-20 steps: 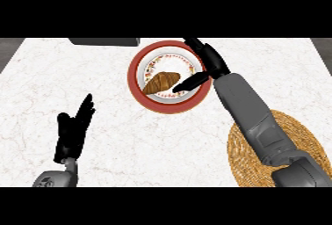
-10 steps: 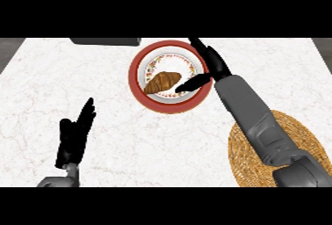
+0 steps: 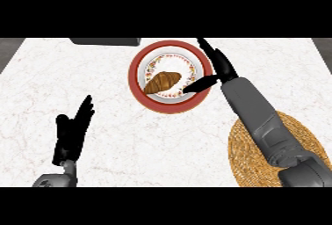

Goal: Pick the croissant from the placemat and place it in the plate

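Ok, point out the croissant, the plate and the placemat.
croissant (image 3: pixel 162 81), head view, middle of its body.
plate (image 3: pixel 134 74), head view, red rim, left side.
placemat (image 3: pixel 246 162), head view, bare woven part near its left edge.

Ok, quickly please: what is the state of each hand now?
Left hand: open, holding nothing.
Right hand: open over the plate, holding nothing; the croissant lies in the plate.

We saw our right forearm (image 3: pixel 256 114), a thick smooth grey tube, and the rounded grey end of our left forearm (image 3: pixel 53 179), with the right hand (image 3: pixel 222 69) and left hand (image 3: pixel 69 135) both matte black and slender-fingered.
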